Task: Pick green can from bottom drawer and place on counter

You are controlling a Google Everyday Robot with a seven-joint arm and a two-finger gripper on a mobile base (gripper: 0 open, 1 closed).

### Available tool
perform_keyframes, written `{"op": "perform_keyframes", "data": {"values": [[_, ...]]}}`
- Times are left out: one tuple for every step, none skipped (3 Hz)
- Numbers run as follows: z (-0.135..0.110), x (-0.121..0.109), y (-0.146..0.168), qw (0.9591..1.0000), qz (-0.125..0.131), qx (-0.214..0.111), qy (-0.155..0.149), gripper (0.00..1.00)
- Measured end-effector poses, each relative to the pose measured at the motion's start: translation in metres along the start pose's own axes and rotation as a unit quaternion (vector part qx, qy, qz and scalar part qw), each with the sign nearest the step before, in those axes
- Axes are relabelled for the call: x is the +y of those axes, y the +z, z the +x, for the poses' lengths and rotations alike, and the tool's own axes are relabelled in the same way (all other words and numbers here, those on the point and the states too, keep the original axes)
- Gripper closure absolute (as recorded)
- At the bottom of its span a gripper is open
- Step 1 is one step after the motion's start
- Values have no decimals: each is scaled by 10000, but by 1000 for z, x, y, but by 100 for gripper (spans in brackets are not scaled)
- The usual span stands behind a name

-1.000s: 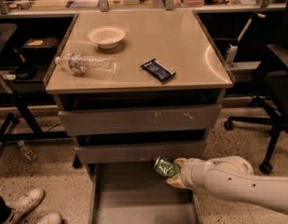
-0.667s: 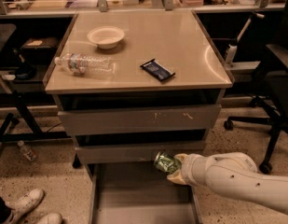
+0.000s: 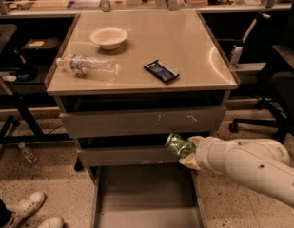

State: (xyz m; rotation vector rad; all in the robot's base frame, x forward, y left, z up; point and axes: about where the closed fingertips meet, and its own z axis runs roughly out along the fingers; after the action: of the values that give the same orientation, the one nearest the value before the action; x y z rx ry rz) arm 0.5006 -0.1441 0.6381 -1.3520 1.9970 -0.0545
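The green can (image 3: 178, 145) is small, shiny and dented. My gripper (image 3: 187, 152) is shut on the green can and holds it in the air in front of the middle drawer, above the right side of the open bottom drawer (image 3: 146, 194). My white arm comes in from the lower right. The bottom drawer is pulled out and its grey floor shows bare. The counter (image 3: 184, 46) is the glossy beige top above.
On the counter lie a clear water bottle (image 3: 87, 64) at the left, a white bowl (image 3: 108, 36) at the back left and a dark snack packet (image 3: 161, 71) in the middle. A chair base (image 3: 260, 120) stands at the right. White shoes (image 3: 27, 208) and a small bottle (image 3: 27, 153) are on the floor at the left.
My gripper has lifted the green can a little higher, up in front of the middle drawer. The things on the counter have not moved.
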Motion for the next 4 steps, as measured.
{"op": "perform_keyframes", "data": {"values": [[-21, -43, -43, 9994, 330, 9, -130, 100], [-21, -43, -44, 9994, 333, 9, -130, 100], [-27, -71, -84, 9967, 783, 59, -189, 100], [-42, -109, -130, 9915, 1261, 98, -290, 100]]}}
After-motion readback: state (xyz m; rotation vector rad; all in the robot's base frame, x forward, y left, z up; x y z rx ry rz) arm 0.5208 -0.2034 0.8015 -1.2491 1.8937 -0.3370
